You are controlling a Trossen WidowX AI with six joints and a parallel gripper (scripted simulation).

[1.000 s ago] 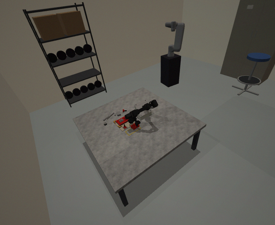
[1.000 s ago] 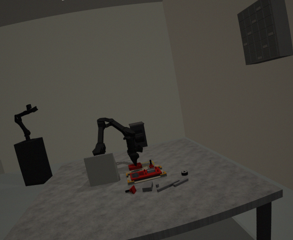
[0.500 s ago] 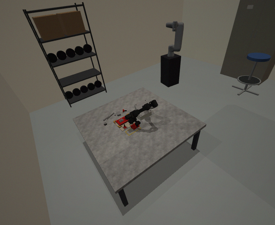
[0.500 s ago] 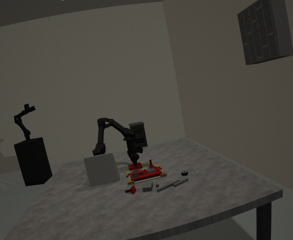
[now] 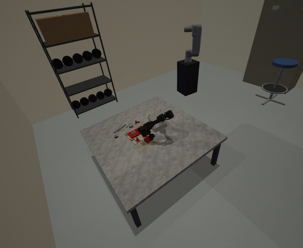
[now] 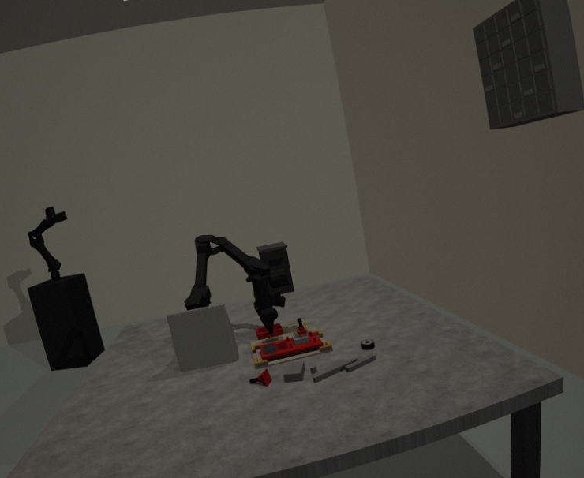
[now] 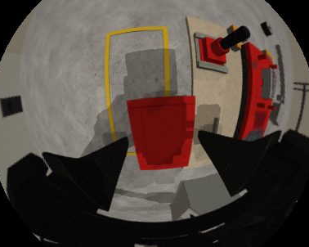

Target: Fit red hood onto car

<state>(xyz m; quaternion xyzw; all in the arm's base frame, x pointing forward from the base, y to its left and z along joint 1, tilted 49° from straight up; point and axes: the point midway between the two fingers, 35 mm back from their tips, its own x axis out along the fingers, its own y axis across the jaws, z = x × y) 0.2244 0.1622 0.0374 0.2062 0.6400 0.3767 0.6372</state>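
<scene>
The hood [image 5: 148, 139] [image 6: 261, 334] [image 7: 163, 132] is a red shell with its flat roof up, beside the jig and over one end of a yellow outline. My gripper [image 6: 270, 330] [image 7: 163, 137] is open and low over the hood, with one fingertip on each side of it in the wrist view and nothing held. The chassis [image 6: 282, 350] [image 7: 250, 74] is red and sits in the jig [image 6: 294, 359] [image 7: 208, 87]. The grey engine block [image 6: 301, 339] [image 7: 267, 83] is on its deck with red pegs around it. The hood's corner holes are not visible.
A black-handled red piece [image 6: 301, 331] [image 7: 219, 48] stands on the jig board near the hood. A grey box [image 6: 202, 337] [image 7: 207, 191] stands close to the arm. Another red piece [image 6: 265, 377], a grey bracket [image 6: 293, 374], grey bars and a wheel [image 6: 367, 344] lie beyond the chassis.
</scene>
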